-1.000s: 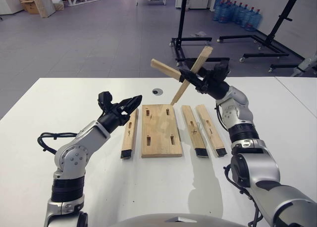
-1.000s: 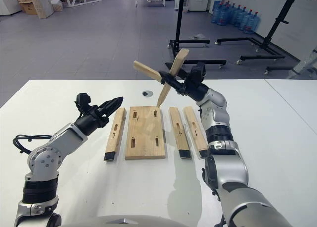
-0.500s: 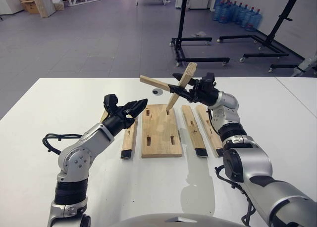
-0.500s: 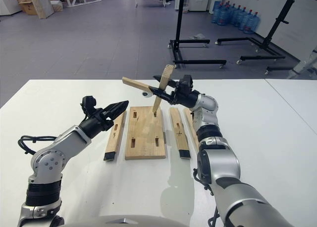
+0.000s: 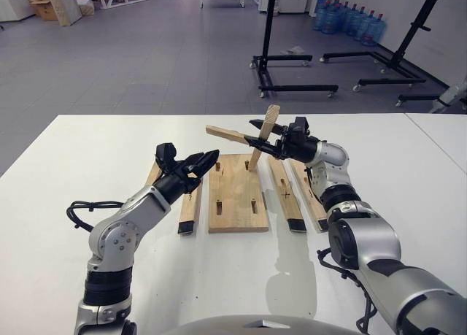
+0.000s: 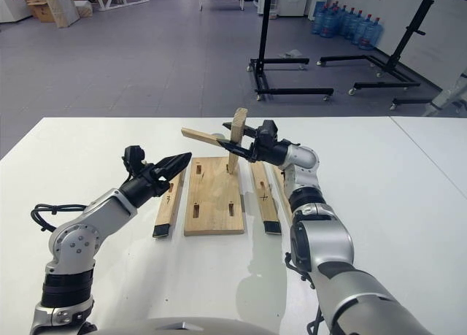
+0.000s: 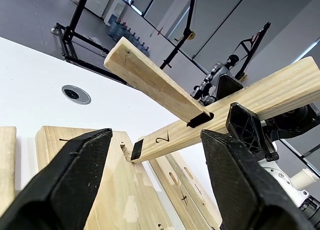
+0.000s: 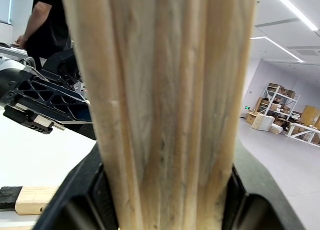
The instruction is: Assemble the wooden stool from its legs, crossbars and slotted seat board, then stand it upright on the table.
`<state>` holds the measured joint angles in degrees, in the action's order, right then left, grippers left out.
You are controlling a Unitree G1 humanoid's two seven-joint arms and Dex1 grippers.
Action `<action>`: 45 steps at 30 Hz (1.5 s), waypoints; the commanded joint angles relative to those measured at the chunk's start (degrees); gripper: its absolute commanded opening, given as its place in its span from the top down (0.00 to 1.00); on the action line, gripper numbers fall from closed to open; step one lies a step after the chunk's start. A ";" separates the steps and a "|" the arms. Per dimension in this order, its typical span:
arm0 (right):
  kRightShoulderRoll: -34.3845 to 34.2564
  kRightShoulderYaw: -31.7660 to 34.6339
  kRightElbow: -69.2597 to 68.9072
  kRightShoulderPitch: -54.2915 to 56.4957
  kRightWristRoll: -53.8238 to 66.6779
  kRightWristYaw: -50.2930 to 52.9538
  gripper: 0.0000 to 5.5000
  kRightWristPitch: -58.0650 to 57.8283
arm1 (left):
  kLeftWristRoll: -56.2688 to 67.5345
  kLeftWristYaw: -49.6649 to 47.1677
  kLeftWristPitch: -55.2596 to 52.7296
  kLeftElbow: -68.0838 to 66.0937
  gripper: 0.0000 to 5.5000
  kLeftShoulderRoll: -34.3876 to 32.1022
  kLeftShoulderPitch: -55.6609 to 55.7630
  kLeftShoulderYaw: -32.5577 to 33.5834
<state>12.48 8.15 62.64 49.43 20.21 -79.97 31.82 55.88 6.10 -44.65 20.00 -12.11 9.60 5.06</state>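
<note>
Right gripper (image 5: pixel 268 139) shut on a wooden leg (image 5: pixel 271 118), clamping it about mid-length; the leg stands tilted, its upper end leaning to the robot's right, its dark-tipped lower end down at the far right slot of the seat board (image 5: pixel 237 196); cannot tell whether the tip touches the wood. A crossbar (image 5: pixel 225 133) runs through the leg's mortise and sticks out toward the robot's left, clear of the table (image 5: pixel 73 167).

Left gripper (image 5: pixel 205 164) spread wide with nothing between the fingers; it hovers over the board's far left corner, pointing at the held leg.

Seat board flat on the table, slots up; one loose leg (image 5: pixel 190 205) lies just beside its left edge; two more legs (image 5: pixel 286 196) lie side by side just off its right edge, the outer one partly behind the right arm.
</note>
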 commanded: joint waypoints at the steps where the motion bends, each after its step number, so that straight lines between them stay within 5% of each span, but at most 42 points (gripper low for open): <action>1: -0.05 0.72 0.22 1.86 -0.52 0.49 0.63 1.29 | -0.58 0.01 -1.04 1.39 0.41 0.07 -0.45 -0.36; 22: -1.01 -0.45 1.41 -1.73 -3.53 1.09 0.63 2.38 | -1.56 -0.04 -0.97 1.31 0.41 1.23 -0.47 -0.72; 31: -1.98 -0.56 -9.91 -4.56 1.69 -0.97 0.63 -13.65 | -2.43 0.17 -0.74 1.34 0.41 2.19 -0.63 -0.62; 45: 0.64 2.48 -13.44 -2.30 4.81 0.66 0.63 -15.76 | -3.39 0.93 -0.98 1.05 0.41 2.69 -0.27 -0.47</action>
<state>13.43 10.19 49.70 46.36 23.76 -78.41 15.58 53.19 6.76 -45.28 21.23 -9.24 9.28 4.42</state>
